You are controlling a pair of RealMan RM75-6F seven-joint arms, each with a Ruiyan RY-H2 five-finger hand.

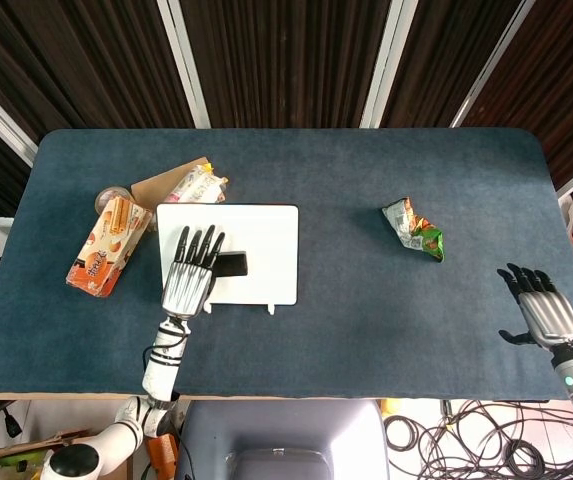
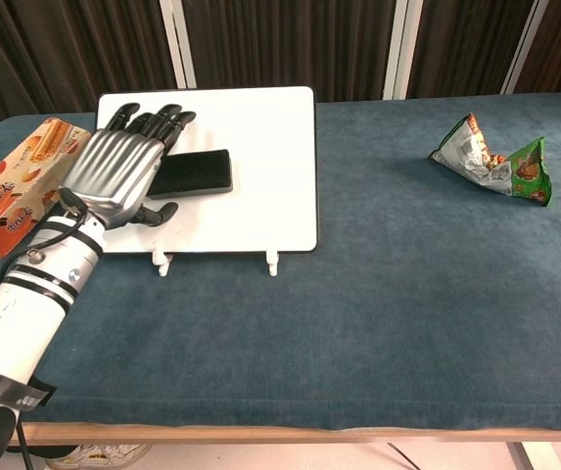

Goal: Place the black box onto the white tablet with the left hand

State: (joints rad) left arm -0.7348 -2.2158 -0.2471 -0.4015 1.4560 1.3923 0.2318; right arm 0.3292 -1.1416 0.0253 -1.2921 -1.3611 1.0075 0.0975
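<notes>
The black box [image 1: 232, 264] [image 2: 195, 172] lies flat on the white tablet [image 1: 266, 240] [image 2: 260, 147], left of its middle. My left hand [image 1: 190, 271] [image 2: 118, 168] hovers over the tablet's left part with fingers stretched out and apart, just left of the box and not gripping it. The hand hides the box's left end in the chest view. My right hand [image 1: 540, 307] rests open near the table's front right corner, seen only in the head view.
An orange snack box [image 1: 109, 246] [image 2: 11, 186] lies left of the tablet, with a brown card and a small snack packet [image 1: 197, 187] behind it. A crumpled green-and-silver bag [image 1: 413, 229] [image 2: 493, 159] sits on the right half of the blue table.
</notes>
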